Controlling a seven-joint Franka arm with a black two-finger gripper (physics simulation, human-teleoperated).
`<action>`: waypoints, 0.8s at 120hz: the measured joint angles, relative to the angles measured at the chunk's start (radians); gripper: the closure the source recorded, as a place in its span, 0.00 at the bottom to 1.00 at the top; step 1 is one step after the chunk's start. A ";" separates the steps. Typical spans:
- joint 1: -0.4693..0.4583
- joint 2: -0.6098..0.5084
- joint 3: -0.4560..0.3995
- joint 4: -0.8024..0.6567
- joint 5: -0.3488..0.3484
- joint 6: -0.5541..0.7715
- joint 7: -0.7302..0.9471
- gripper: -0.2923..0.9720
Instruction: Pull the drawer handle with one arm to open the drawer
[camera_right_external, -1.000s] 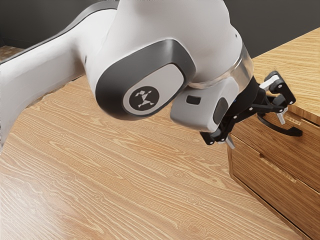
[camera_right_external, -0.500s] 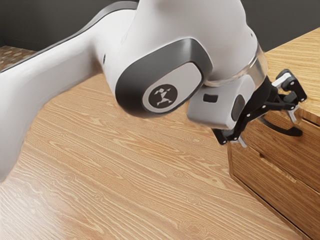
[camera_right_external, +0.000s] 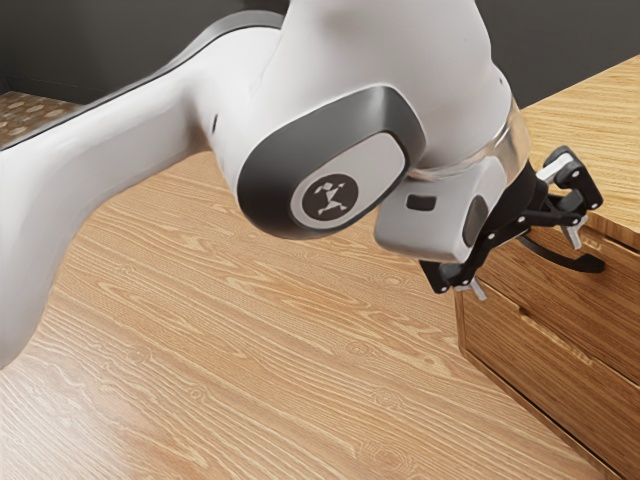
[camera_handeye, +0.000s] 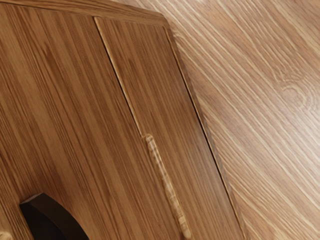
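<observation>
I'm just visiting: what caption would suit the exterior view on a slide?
White robot arm holds its open black tool at the dark handle on the upper drawer of a wooden cabinet.

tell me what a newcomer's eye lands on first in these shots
The big white Franka arm dominates the exterior view, reaching in from that view's left over the wood-grain table. At its tip the black gripper stands open at the black drawer handle of a wooden drawer unit at the exterior view's right. In the wrist view a pale wooden handle runs along the lower drawer front.
</observation>
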 joint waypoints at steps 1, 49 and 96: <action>0.000 0.000 0.000 0.000 0.000 0.000 0.000 0.23; -0.002 0.035 0.049 0.001 -0.001 0.003 -0.007 0.23; -0.063 -0.168 0.123 -0.228 0.001 0.006 -0.009 0.32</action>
